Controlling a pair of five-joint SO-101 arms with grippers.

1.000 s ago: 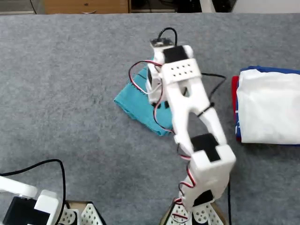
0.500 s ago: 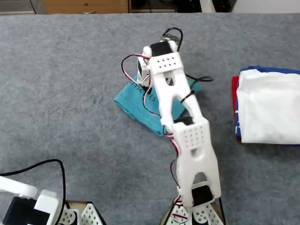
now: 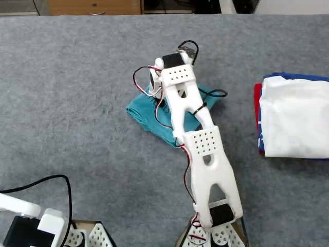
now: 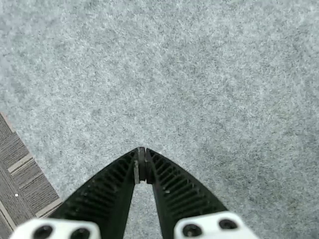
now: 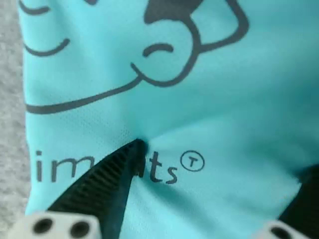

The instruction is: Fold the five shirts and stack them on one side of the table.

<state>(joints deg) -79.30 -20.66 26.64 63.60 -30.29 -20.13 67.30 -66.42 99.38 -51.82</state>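
Right wrist view, spread jaws touching shirt (image 5: 214, 94)

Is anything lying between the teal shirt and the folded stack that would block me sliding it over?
Nothing visible. Between the folded teal printed shirt and the white-topped stack of folded shirts lies only bare grey felt tabletop. The right arm's jaws rest open on the shirt.

a wooden cabinet (image 3: 95, 6) stands behind the (grey) table (image 3: 72, 98).
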